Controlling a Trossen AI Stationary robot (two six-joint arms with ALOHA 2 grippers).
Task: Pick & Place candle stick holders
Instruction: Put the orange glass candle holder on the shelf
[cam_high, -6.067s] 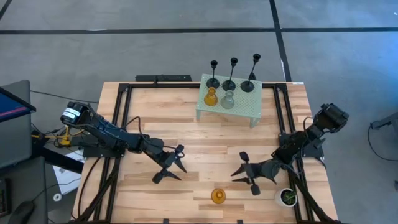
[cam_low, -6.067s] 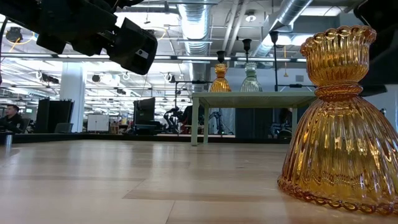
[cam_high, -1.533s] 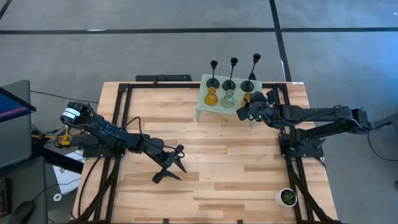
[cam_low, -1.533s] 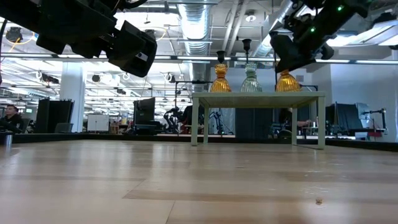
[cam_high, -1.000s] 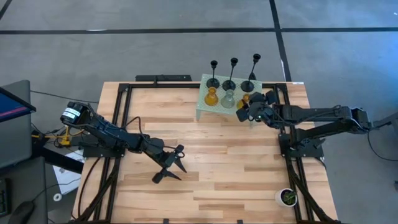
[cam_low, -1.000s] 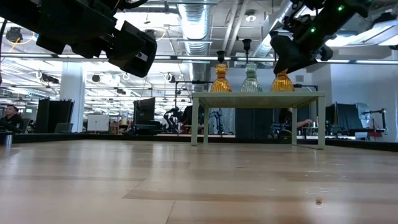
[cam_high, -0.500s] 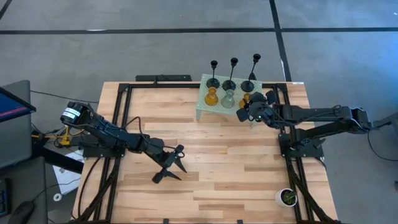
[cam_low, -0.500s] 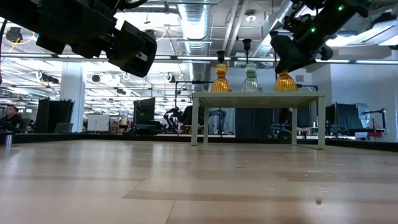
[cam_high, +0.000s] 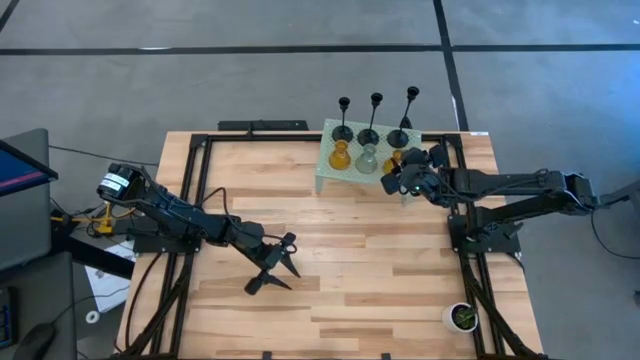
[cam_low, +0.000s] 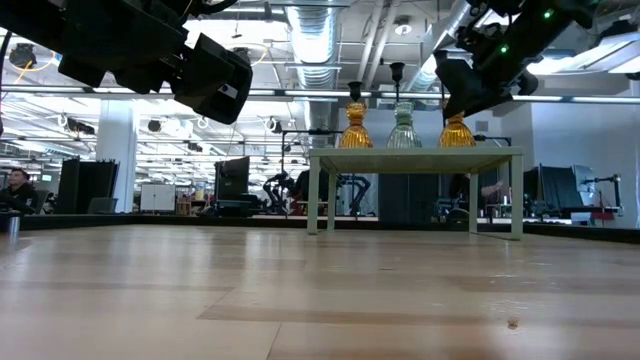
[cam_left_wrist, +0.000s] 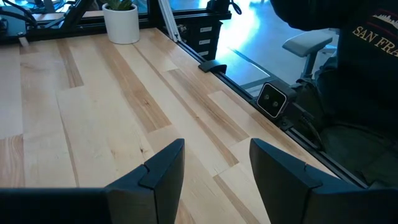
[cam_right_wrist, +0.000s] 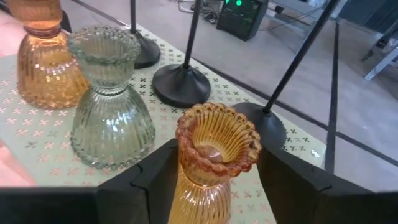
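A small pale green stand (cam_high: 375, 180) at the far middle carries the candle stick holders: three black thin-stemmed ones (cam_high: 372, 122) at the back, and in front an amber one (cam_high: 340, 156), a grey-green one (cam_high: 367, 159) and a second amber one (cam_right_wrist: 214, 155). All stand upright on their bases. My right gripper (cam_right_wrist: 217, 152) is open at the stand's right end, one finger on each side of the second amber holder's cup. My left gripper (cam_high: 278, 272) hangs open over the near left of the table, with nothing between its fingers (cam_left_wrist: 161, 174). My right gripper reaches level from the table's right, its fingers flanking the second amber holder's upper part (cam_right_wrist: 205, 186). A gap shows beside one finger (cam_right_wrist: 292, 180). Whether the other finger (cam_right_wrist: 155, 180) touches the glass, I cannot tell. The holder stands upright on the stand (cam_low: 457, 132).
A white pot with a green plant (cam_high: 462, 317) stands at the near right corner. Black frame rails (cam_high: 195, 200) run along the table's sides. Bare wood lies between the arms. A person in a dark top (cam_left_wrist: 360, 62) sits beyond the table's near edge.
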